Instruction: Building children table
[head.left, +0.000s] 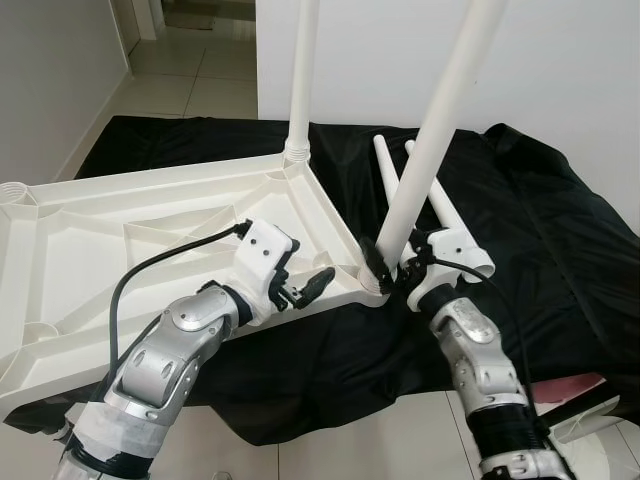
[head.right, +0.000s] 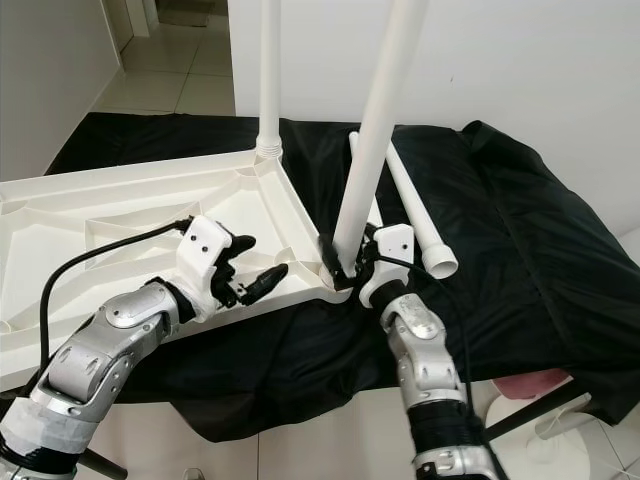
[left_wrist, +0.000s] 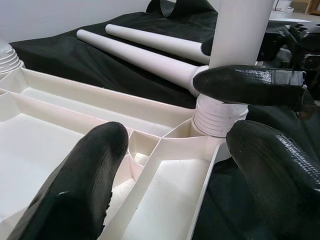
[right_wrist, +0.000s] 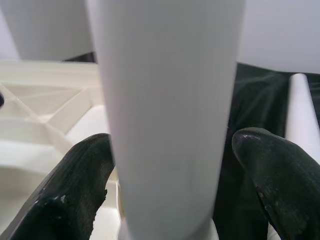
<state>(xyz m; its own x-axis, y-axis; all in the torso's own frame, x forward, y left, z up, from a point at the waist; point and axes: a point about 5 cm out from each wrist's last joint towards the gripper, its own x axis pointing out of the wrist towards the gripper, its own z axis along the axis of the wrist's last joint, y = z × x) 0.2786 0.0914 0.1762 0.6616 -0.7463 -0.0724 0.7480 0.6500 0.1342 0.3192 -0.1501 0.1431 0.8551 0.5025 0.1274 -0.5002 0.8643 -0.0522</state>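
Note:
The white table top (head.left: 90, 230) lies upside down on a black cloth (head.left: 560, 250). One white leg (head.left: 302, 80) stands upright in its far corner socket. A second leg (head.left: 440, 130) leans in the near right corner socket, with its ribbed collar (left_wrist: 217, 117) at the socket. My right gripper (head.left: 383, 268) is open around this leg just above the collar, one finger (right_wrist: 75, 185) on each side. My left gripper (head.left: 305, 280) hovers open over the table top's near edge, a little left of that corner, holding nothing. Two loose legs (head.left: 445, 215) lie on the cloth behind.
A white wall (head.left: 560, 60) stands close behind the cloth. Tiled floor (head.left: 190, 80) runs off at the back left towards a doorway. A pink object (head.left: 575, 385) and a white piece (head.left: 590, 415) sit low at the right by my right arm.

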